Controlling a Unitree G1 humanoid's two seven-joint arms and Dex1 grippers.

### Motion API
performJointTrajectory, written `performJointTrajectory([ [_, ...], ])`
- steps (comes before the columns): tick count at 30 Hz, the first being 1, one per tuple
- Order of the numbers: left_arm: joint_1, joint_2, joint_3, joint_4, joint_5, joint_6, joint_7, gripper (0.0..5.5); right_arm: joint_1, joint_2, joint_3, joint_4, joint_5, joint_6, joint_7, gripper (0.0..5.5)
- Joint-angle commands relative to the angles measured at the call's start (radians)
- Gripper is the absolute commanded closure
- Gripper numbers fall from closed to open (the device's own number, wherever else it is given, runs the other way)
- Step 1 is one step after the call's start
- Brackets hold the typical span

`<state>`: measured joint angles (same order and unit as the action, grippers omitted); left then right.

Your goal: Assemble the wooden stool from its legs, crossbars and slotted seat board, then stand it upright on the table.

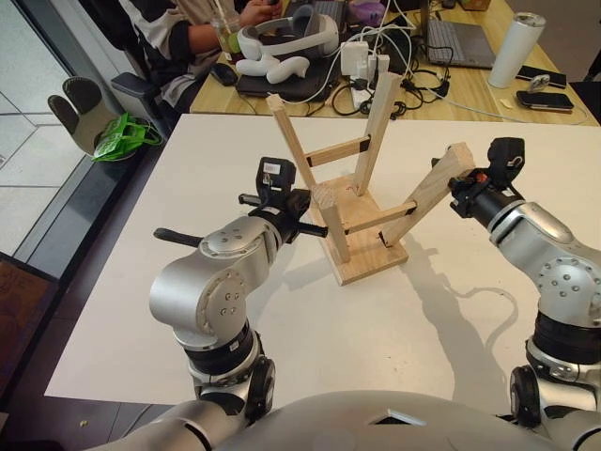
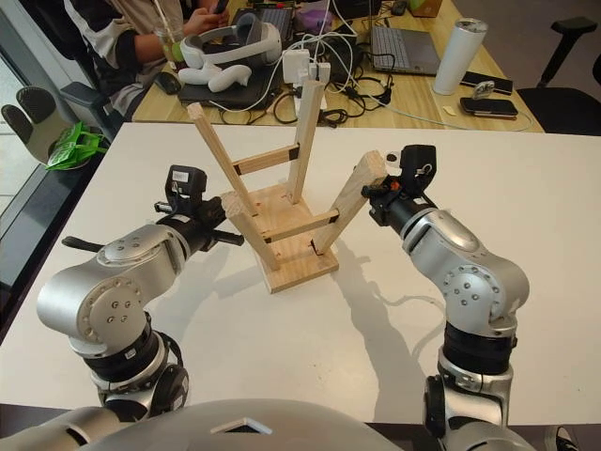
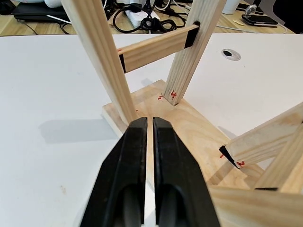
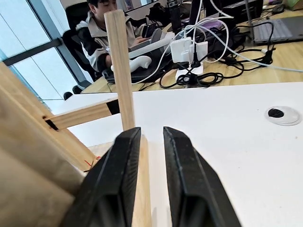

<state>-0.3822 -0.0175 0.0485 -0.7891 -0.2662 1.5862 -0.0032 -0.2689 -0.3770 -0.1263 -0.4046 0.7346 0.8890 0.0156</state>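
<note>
We see the stool (image 1: pixel 352 202) upside down near the middle of the white tabletop (image 1: pixel 423 357), a bit closer to the far edge. Its seat board (image 1: pixel 371 265) lies flat on the tabletop and the legs point up.

The far left leg (image 1: pixel 289 132) and the far right leg (image 1: pixel 374 122) stand up from the board. A crossbar (image 1: pixel 333 150) joins them. The near left leg (image 1: pixel 331 225) stands at the board's near side. The leaning leg (image 1: pixel 432 188) tips out toward the right edge of the tabletop. A second crossbar (image 1: pixel 380 218) runs between these two near legs.

The left gripper (image 3: pixel 149 124) is just beside the top of the near left leg, on the side of the left edge. Its fingers (image 3: pixel 135 151) are almost closed, with only a thin slit between them. They hold nothing.

The right gripper (image 4: pixel 152 135) is at the top end of the leaning leg. Its fingers (image 4: pixel 182 161) are a little apart. A strip of the seat board shows behind the gap between them. The leg is outside the fingers, so it is not squeezed.

A round hole cover (image 4: pixel 284 115) sits in the tabletop near the far edge. Past the far edge, a wooden desk (image 1: pixel 470 89) holds cables (image 1: pixel 376 56) and a white cup (image 1: pixel 516 47).
</note>
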Motion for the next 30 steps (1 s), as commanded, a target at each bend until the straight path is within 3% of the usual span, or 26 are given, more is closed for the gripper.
performJointTrajectory([
  [1,-0.026,-0.051,-0.046,0.014,-0.001,-0.010,0.000,5.30,-0.065,-0.013,0.086,0.156,-0.192,-0.160,0.043,4.58],
  [5,-0.067,-0.132,-0.071,0.033,-0.002,-0.027,0.004,5.30,-0.228,-0.093,0.079,0.538,-0.522,-0.451,-0.094,4.58],
  [8,-0.073,-0.196,-0.101,0.027,-0.024,-0.035,-0.011,5.30,-0.302,-0.114,0.015,0.639,-0.585,-0.626,-0.106,4.58],
  [10,-0.073,-0.195,-0.098,0.021,-0.017,-0.059,-0.005,5.30,-0.325,-0.105,-0.045,0.550,-0.485,-0.684,0.009,4.58],
  [13,-0.126,-0.176,0.030,0.056,0.045,-0.197,0.060,5.33,-0.369,-0.115,-0.084,0.337,-0.265,-0.655,0.228,4.12],
  [16,-0.183,-0.120,0.136,0.109,0.114,-0.356,0.134,5.33,-0.372,-0.139,-0.062,0.131,-0.064,-0.531,0.381,3.59],
  [19,-0.204,-0.098,0.221,0.149,0.175,-0.494,0.216,5.33,-0.246,-0.172,0.013,-0.092,0.055,-0.398,0.454,3.06],
  [24,-0.115,-0.106,0.238,0.132,0.208,-0.589,0.262,5.33,0.114,-0.200,0.138,-0.355,0.000,-0.351,0.454,2.21],
  [30,-0.084,-0.122,0.210,0.131,0.208,-0.611,0.275,5.33,0.220,-0.174,0.259,-0.375,-0.237,-0.387,0.378,1.20],
])
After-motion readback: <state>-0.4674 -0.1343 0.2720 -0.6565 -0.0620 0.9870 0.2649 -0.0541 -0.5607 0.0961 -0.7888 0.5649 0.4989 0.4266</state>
